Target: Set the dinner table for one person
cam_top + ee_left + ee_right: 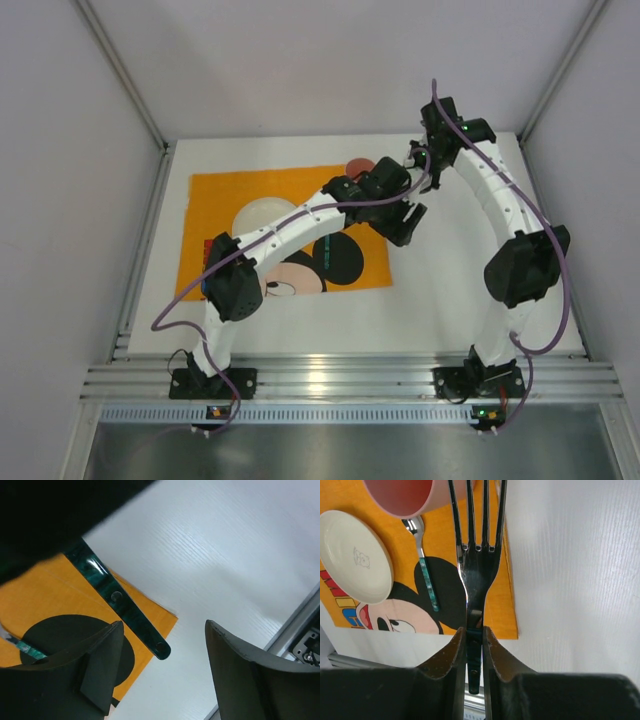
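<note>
While the right fingers (452,655) squeeze tight on the handle of a fork (477,565), its prongs point out over the right edge of the orange mat (440,540). The left fingers (100,650) are apart, around the free end of the fork's green handle. A white plate (350,555) and a pink cup (405,495) sit on the mat. The big white desk (570,580) lies under it all.

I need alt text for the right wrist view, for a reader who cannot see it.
The right gripper holds a dark fork by its handle, tines pointing away, in front of an orange Mickey Mouse placemat. A small white plate and a green-handled spoon lie on the placemat, a pink cup is at the top, and the white table is on the right.
</note>
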